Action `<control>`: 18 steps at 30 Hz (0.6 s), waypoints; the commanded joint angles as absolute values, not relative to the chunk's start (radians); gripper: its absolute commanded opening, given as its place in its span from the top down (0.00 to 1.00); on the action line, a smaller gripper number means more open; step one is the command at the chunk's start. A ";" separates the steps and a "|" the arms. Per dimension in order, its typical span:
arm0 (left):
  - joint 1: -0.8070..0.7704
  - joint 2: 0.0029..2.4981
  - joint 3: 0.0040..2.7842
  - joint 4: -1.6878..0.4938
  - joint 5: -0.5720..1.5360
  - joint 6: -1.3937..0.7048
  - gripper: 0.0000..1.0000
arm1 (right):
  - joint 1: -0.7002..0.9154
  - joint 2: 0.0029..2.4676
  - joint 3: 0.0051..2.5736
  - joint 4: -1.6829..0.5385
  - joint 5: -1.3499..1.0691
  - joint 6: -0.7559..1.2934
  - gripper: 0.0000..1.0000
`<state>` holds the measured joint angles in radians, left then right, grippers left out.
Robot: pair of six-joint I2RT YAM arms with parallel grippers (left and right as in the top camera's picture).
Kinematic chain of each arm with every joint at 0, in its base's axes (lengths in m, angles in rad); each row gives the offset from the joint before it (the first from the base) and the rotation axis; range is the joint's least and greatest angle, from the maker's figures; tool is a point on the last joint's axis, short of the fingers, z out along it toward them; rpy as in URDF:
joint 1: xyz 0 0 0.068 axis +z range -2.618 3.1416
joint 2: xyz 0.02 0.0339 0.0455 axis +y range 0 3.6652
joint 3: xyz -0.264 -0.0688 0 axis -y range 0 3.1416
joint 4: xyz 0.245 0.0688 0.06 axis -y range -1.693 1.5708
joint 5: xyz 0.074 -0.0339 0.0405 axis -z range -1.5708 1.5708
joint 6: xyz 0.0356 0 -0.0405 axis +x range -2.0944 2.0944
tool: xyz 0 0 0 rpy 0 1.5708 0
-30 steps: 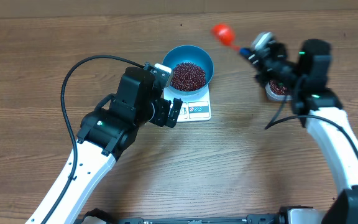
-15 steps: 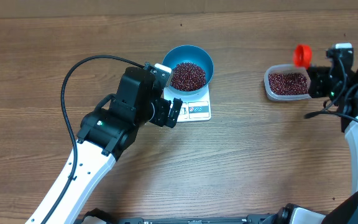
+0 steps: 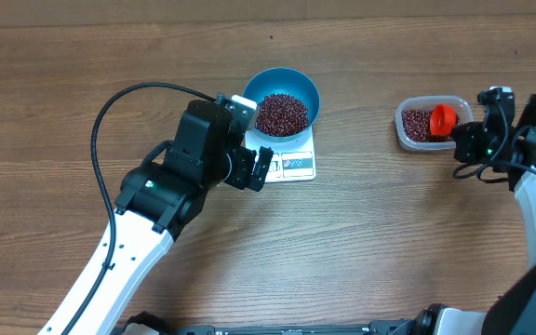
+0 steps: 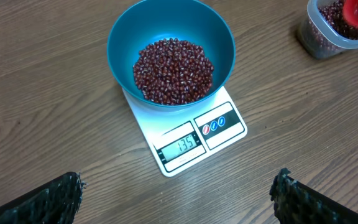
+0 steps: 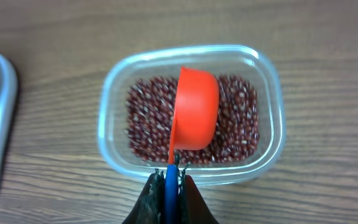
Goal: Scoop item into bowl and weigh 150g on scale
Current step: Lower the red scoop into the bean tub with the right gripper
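1. The bowl stands on the scale, near the middle of the bench, with the display edge on the near side.
2. A loose heap of beans is already held in the bowl, covering its bottom and reaching partway up the walls.
3. A figure of 135 is read on the display, so most of the weighing is judged done, with a small top-up left to reach the target.
4. A clear tub with more beans is set well to the right of the scale.
5. The right jaws are pressed together on the blue handle of an orange scoop, which is held over the tub with its open mouth turned sideways.
6. Whether the scoop is touching the beans in the tub cannot be told.
7. The left jaws are spread wide and grip nothing; they are kept just near and left of the scale, touching neither it nor the bowl.
8. Another scoop, probably only partly filled, is judged to be what remains, followed by a check of the display.
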<state>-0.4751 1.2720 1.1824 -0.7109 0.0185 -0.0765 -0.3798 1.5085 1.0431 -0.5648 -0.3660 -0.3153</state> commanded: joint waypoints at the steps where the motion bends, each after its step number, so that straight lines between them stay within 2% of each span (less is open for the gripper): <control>1: -0.471 1.270 1.187 -0.707 0.026 -0.090 0.00 | -0.382 1.568 1.048 -0.559 -0.329 -0.322 0.96; 9: -0.471 1.270 1.187 -0.707 0.026 -0.090 0.01 | -0.381 1.609 1.048 -0.575 -0.348 -0.318 0.96; 18: -0.471 1.270 1.187 -0.707 0.026 -0.090 0.00 | -0.381 1.609 1.048 -0.640 -0.529 -0.318 0.96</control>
